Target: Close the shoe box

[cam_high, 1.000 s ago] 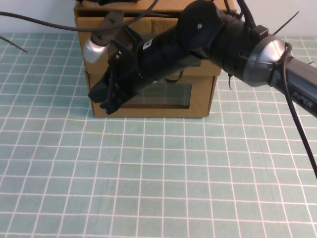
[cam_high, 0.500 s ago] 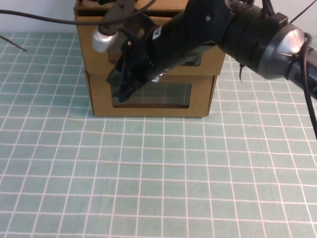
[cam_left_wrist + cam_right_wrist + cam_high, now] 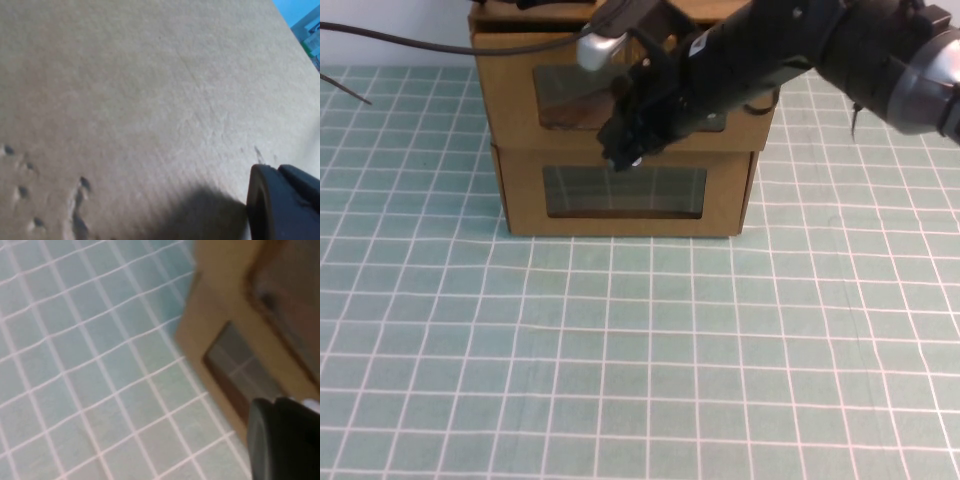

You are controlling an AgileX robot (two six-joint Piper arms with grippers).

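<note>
From where I stand, the right gripper (image 3: 625,152) hangs right in front of the stacked cardboard, its dark tip at the seam between the two boxes. Whether its fingers are parted or pressed together I cannot tell; they merge into one black mass. Just behind and above that tip sits the shoe box (image 3: 570,95), the upper of the two, its clear window partly covered by the arm; its front looks flush with the rest of the box. Directly below the tip lies the lower cardboard box (image 3: 720,200), with its own wide window. Both rest on a green mat with a white grid (image 3: 620,350), which spreads out toward me from beneath the tip.

The left gripper (image 3: 282,205) shows only as a dark rounded edge in its own wrist view, close against a plain brown cardboard surface (image 3: 140,100); I cannot tell how its fingers stand either. A black cable (image 3: 440,42) trails across the box's upper left.
</note>
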